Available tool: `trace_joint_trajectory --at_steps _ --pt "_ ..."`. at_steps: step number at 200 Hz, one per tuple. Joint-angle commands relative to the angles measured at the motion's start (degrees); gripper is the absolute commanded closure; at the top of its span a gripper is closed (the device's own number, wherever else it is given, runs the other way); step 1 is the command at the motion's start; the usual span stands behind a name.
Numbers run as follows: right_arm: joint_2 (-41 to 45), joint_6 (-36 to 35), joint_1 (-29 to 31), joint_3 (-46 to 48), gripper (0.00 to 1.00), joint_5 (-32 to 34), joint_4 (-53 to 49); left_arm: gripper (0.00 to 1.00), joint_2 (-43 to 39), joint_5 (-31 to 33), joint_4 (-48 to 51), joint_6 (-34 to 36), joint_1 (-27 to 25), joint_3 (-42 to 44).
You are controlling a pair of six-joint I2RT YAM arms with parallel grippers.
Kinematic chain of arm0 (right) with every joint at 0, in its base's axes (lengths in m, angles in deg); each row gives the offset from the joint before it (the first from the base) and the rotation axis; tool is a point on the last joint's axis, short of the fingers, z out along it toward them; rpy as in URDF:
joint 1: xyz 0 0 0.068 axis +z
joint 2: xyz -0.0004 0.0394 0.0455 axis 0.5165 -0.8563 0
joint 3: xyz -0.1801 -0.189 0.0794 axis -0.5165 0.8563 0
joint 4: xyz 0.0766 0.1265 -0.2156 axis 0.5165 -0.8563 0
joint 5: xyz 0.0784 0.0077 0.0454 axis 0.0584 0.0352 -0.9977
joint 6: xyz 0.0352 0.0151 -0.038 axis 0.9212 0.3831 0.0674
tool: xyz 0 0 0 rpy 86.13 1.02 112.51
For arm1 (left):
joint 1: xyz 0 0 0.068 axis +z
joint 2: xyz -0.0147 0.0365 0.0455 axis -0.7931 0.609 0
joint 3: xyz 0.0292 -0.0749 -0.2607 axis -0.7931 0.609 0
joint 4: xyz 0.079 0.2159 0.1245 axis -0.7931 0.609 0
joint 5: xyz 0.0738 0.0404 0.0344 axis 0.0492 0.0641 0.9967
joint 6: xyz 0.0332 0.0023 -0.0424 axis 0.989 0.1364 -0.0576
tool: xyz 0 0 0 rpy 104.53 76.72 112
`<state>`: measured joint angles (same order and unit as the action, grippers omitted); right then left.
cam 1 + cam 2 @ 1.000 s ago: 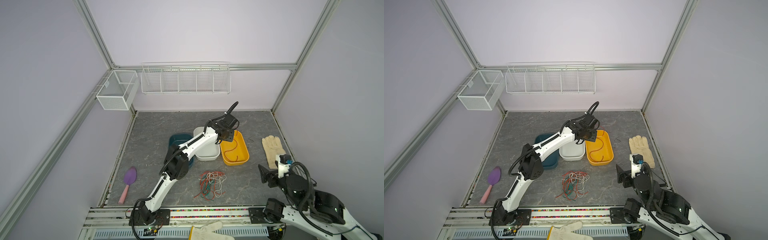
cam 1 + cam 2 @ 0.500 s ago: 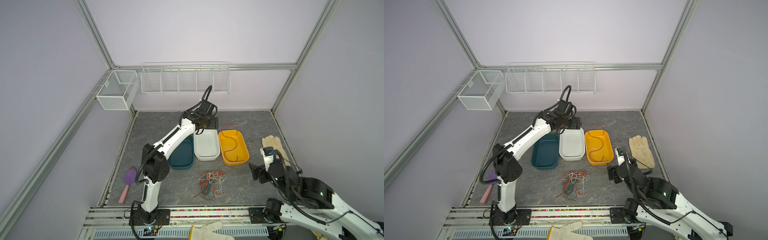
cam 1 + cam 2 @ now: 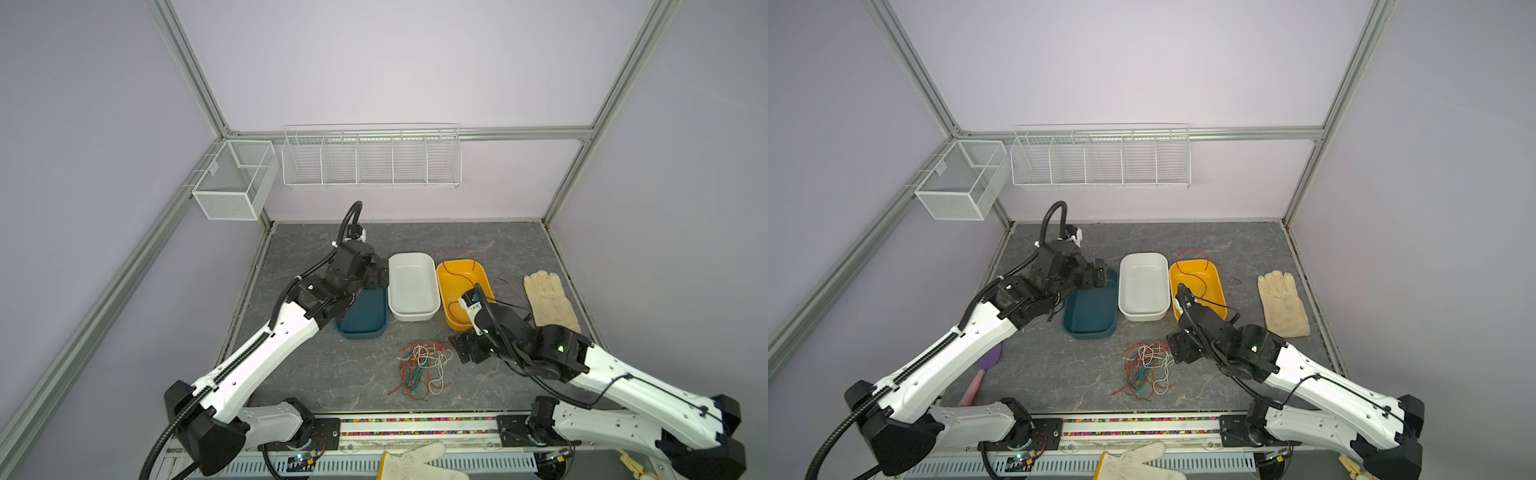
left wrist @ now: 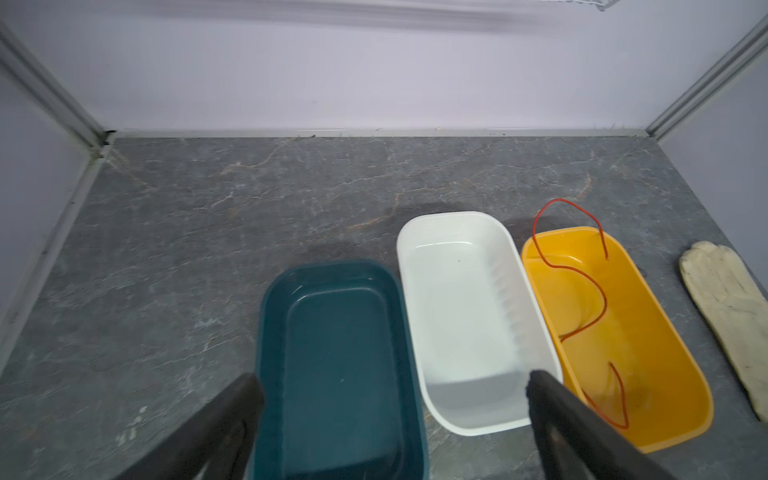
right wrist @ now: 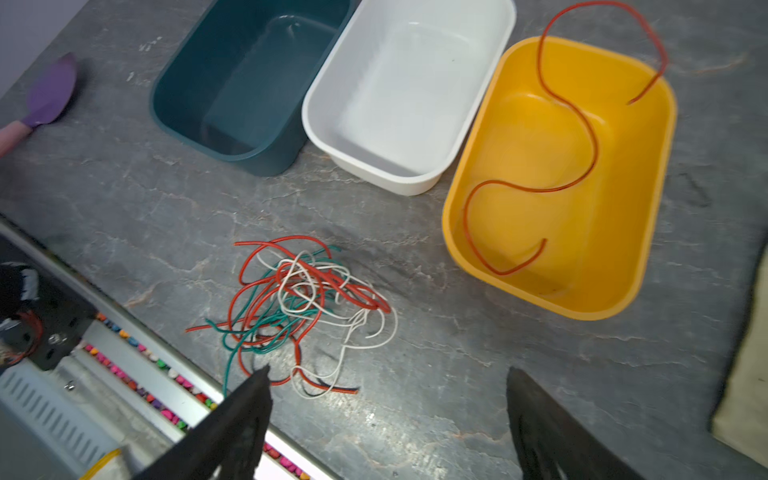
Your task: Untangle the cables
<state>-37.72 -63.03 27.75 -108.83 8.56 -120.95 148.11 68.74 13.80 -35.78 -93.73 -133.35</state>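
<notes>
A tangle of red, green and white cables (image 3: pixel 422 368) (image 3: pixel 1146 368) (image 5: pixel 299 299) lies on the grey table in front of the trays. One separate red cable (image 3: pixel 457 270) (image 4: pixel 598 299) (image 5: pixel 582 124) lies in the yellow tray (image 3: pixel 446 291), one loop arching over its far rim. My left gripper (image 3: pixel 379 276) (image 4: pixel 390 382) is open and empty, hovering over the teal tray (image 3: pixel 361 320) by the white tray (image 3: pixel 413 286). My right gripper (image 3: pixel 469 349) (image 5: pixel 388 374) is open and empty just right of the tangle, above the table.
A beige glove (image 3: pixel 548 303) lies right of the yellow tray. A purple spatula (image 3: pixel 988 361) lies at the left, partly under the left arm. Another glove (image 3: pixel 415 461) rests on the front rail. Wire baskets (image 3: pixel 370 156) hang on the back wall.
The left gripper opened and swung left from the yellow tray to the teal tray, leaving the red cable in the yellow tray. The right arm moved in beside the tangle.
</notes>
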Motion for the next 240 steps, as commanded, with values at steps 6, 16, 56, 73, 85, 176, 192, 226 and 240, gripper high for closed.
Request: trace_joint_trajectory --at_steps 6,16,56,73,85,176,192,226,240 --pt "-2.6 0.0 -0.2 2.9 0.06 -10.0 7.5 0.01 -6.5 6.2 -8.0 6.9 0.1 8.1" --pt "-4.2 -1.1 -0.3 3.1 0.02 -12.6 8.8 0.01 -8.7 6.3 -9.4 7.6 0.1 10.5" --pt "-10.2 -4.2 -0.3 4.7 0.24 -14.7 10.7 0.01 -13.0 5.0 -15.6 10.0 0.1 17.5" --pt "-11.8 -5.1 -0.3 5.0 0.32 -13.1 11.0 0.01 -12.5 5.6 -14.7 10.7 0.1 17.0" --pt "-12.9 -5.7 -0.4 5.1 0.38 -12.2 11.2 0.01 -12.0 6.1 -13.2 10.4 0.1 16.1" --pt "-20.1 -8.3 -2.4 4.6 0.51 -7.3 13.9 0.01 -10.6 5.4 -11.8 9.9 0.0 15.2" --pt "-21.2 -8.6 -2.9 4.5 0.55 -7.4 14.4 0.01 -10.0 5.0 -11.3 9.9 0.0 14.8" --pt "-23.3 -8.6 -3.5 4.2 0.64 -7.9 15.5 0.00 -9.1 4.8 -10.8 10.2 -0.1 14.4" --pt "-24.0 -8.6 -3.7 3.8 0.70 -8.0 15.1 0.00 -9.1 4.6 -10.8 10.2 -0.1 14.4"
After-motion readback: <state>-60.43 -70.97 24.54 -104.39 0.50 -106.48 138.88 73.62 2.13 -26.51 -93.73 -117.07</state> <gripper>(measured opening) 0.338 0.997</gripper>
